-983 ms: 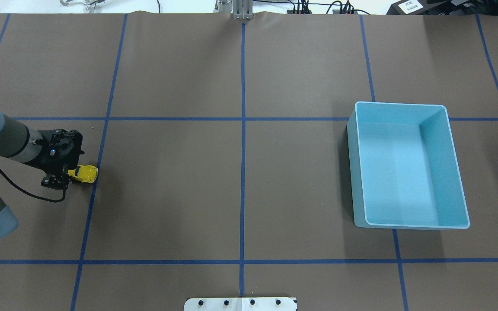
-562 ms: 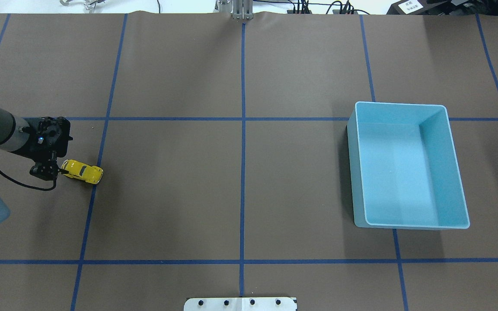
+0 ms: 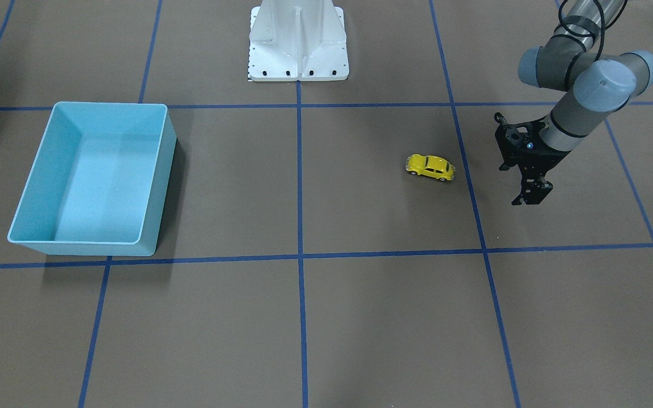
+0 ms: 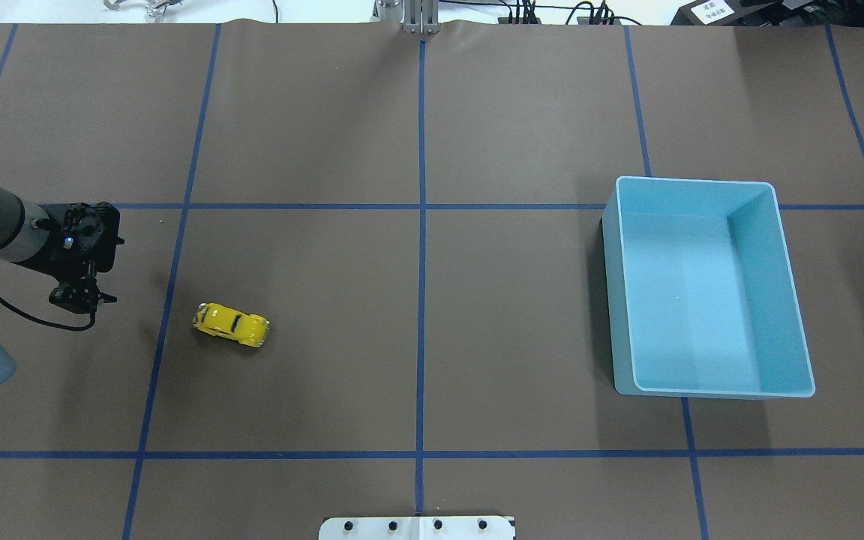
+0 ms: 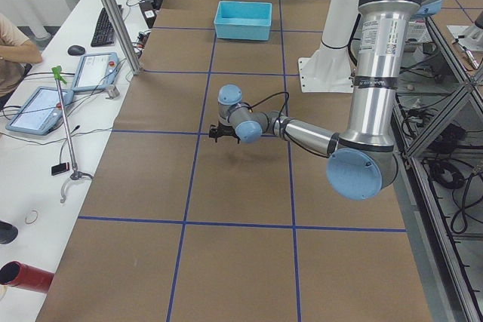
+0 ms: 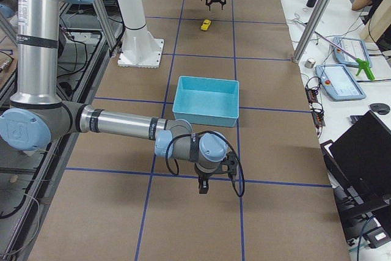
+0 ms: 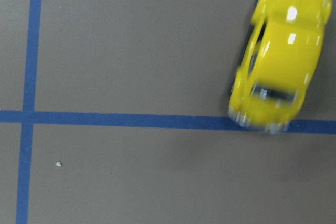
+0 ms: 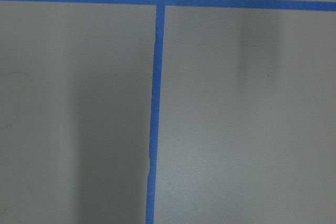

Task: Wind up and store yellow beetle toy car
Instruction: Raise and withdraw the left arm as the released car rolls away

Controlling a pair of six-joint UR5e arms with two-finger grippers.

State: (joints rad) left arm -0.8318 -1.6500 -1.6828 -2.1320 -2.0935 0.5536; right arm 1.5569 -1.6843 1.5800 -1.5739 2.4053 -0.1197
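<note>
From the front-facing camera, the tiny glossy bright-yellow Beetle-shaped toy car [image 3: 430, 168] stands on its small black wheels on the brown paper-covered surface [image 3: 360, 317]. It sits just beside a blue tape line. The left arm's black two-finger pincer [image 3: 530, 197] hangs beyond that line, apart from the car. The light-blue rectangular plastic bin [image 3: 159, 170] sits well apart, at the other side.

From overhead, the car [image 4: 231, 324] lies slightly askew to the tape grid, its dark windows showing along the rounded roof. The left pincer [image 4: 85, 298] has its fingers spread and grips nothing.

The left wrist camera catches the car [image 7: 278, 56] blurred at the upper right. White highlights sit on its shiny shell, and one end rests over a tape line.

In the exterior right view, the right arm's pincer [image 6: 203, 186] points down at the surface near the bin [image 6: 204, 113]. Whether it is parted or closed cannot be told.
</note>
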